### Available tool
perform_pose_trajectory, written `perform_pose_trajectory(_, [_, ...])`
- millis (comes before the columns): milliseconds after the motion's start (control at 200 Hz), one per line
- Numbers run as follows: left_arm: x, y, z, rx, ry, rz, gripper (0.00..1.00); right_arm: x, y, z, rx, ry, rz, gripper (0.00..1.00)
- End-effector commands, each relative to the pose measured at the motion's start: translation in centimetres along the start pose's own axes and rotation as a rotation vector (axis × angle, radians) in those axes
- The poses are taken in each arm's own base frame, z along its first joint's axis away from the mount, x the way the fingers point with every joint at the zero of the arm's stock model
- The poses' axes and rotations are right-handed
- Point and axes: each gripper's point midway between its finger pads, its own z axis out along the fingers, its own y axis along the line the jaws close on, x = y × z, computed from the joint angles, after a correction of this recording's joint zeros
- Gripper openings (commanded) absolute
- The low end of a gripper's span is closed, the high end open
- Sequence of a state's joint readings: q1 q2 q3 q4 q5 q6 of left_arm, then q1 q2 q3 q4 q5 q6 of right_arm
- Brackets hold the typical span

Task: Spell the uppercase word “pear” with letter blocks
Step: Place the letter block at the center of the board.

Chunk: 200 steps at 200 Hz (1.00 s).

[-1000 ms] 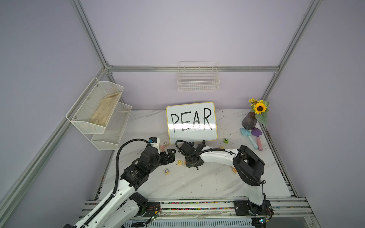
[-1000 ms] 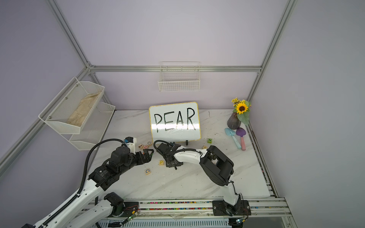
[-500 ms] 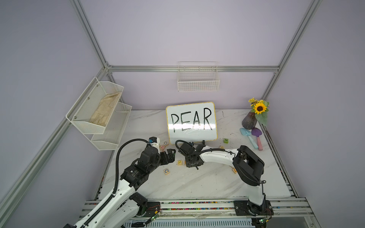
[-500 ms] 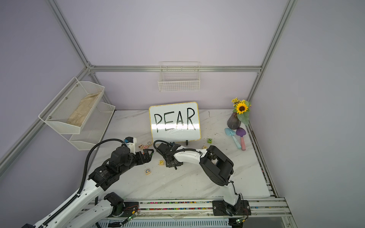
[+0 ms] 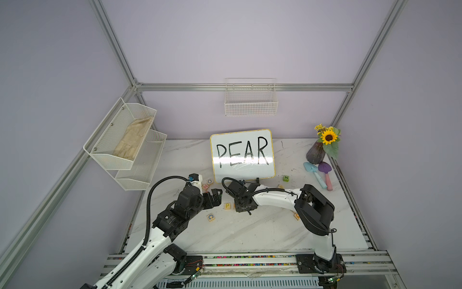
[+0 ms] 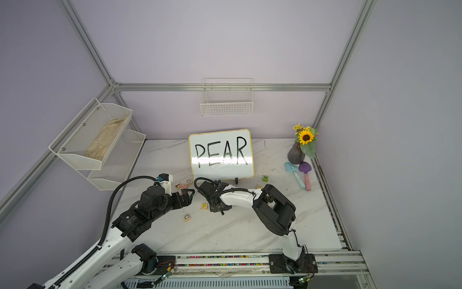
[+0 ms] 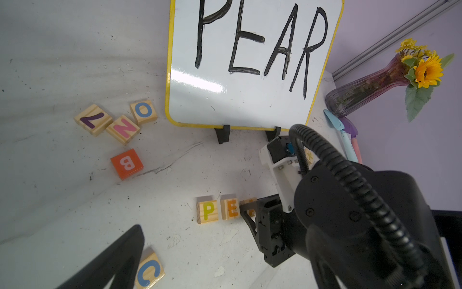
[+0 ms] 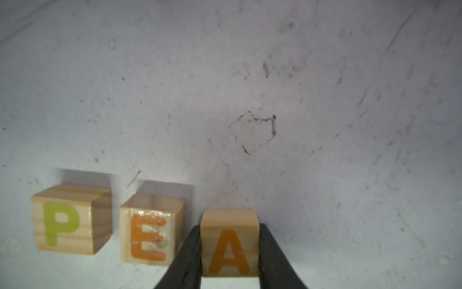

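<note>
On your far left a white mesh shelf [image 5: 125,145] hangs on the wall with a folded cloth [image 5: 132,142] in its upper tier. Below it the left gripper [image 5: 216,197] hovers over the marbled table [image 5: 250,232] with its jaws wide apart and nothing between them. Both of its fingers [image 7: 112,260] show in the left wrist view.

Beyond that gripper, near the whiteboard's left corner, you see loose cubes: one with a purple mark [image 7: 92,120], a pink N [image 7: 123,128] touching it, a blue O [image 7: 143,110] and a red B [image 7: 127,162]. A blue C cube [image 5: 210,217] lies nearer the robot, just below the left gripper in both top views.

Moving right, the word's row begins. The P block [image 8: 67,220] stands first and the E block [image 8: 150,230] sits just beside it with a narrow gap. The A block [image 8: 228,245] comes third, in line with them. The right gripper [image 8: 230,227] is clamped on the A block, one black finger [image 8: 190,250] wedged between E and A. Whether the A block rests on the table or hangs just above it, you cannot tell.

Behind the row stands the yellow-rimmed whiteboard [image 5: 242,155] reading PEAR. Right of it sits a green cube [image 5: 286,178]. A partly hidden cube [image 5: 296,215] lies by the right arm, its letter unreadable. At the far right are a vase with a sunflower [image 5: 315,155] and two toy shovels [image 5: 315,174].
</note>
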<state>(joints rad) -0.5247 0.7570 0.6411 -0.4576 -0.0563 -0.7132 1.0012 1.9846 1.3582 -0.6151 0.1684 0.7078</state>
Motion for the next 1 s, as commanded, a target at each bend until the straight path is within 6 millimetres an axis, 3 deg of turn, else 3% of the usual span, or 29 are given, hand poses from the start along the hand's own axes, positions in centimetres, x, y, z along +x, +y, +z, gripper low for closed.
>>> perform_pose_trajectory(0, [0.95,0.84,0.70,-0.011,0.010,0.021,1.00,-0.35,-0.29,0.79,0.030,-0.006,-0.001,0.37])
perform_pose_trajectory(995, [1.07,0.85,0.95,-0.012,0.016,0.026,1.00,-0.54,-0.66,0.62,0.031,-0.010,0.020,0.42])
